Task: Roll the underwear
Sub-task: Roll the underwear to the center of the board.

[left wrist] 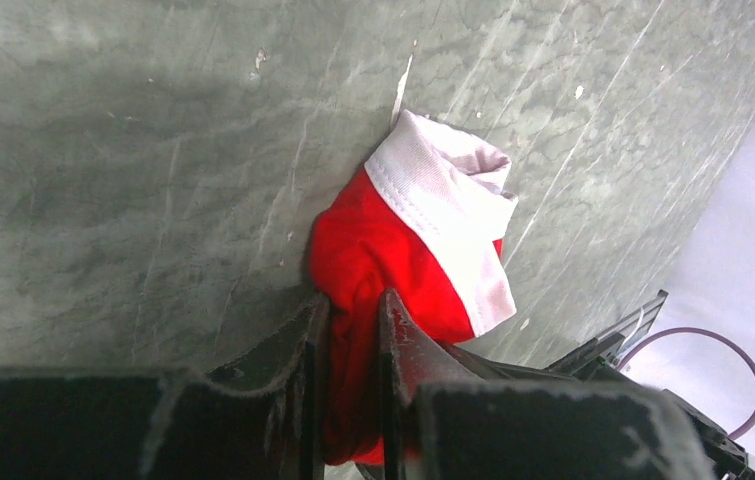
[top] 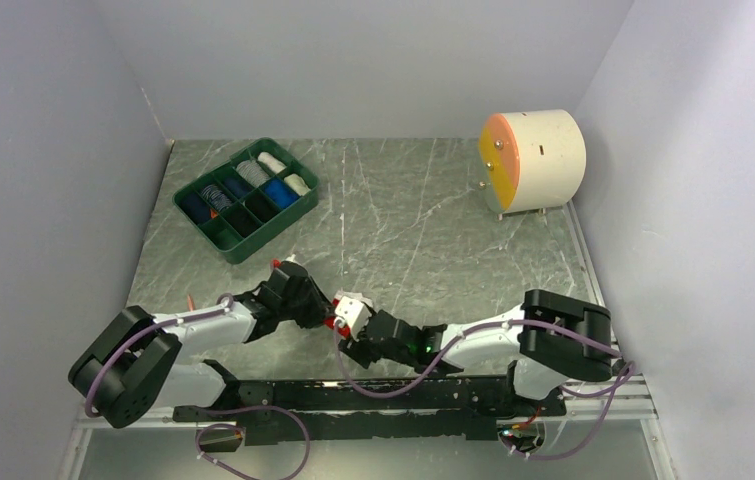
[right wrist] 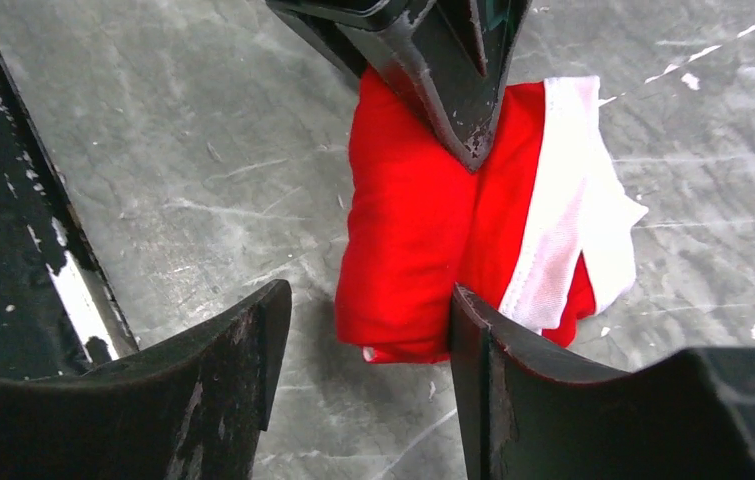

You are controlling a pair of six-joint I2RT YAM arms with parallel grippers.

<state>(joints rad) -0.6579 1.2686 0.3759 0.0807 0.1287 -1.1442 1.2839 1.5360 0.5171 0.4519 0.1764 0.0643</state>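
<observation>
The red underwear [top: 350, 312] is a small rolled bundle with its white waistband folded over one end, lying on the marble table near the front middle. My left gripper [left wrist: 353, 332] is shut on the bundle's red cloth [left wrist: 383, 250]. My right gripper [right wrist: 368, 310] is open, and the bundle's near end [right wrist: 403, 230] sits just ahead of its jaws by the right finger [right wrist: 473, 340]. The left gripper's fingers [right wrist: 453, 80] pinch the bundle from the left side. I cannot make out the black underwear.
A green divided tray [top: 253, 250] with several rolled cloths stands at the back left. A white drum with an orange face [top: 533, 160] stands at the back right. Grey walls close in three sides. A black rail [top: 353, 400] runs along the near edge.
</observation>
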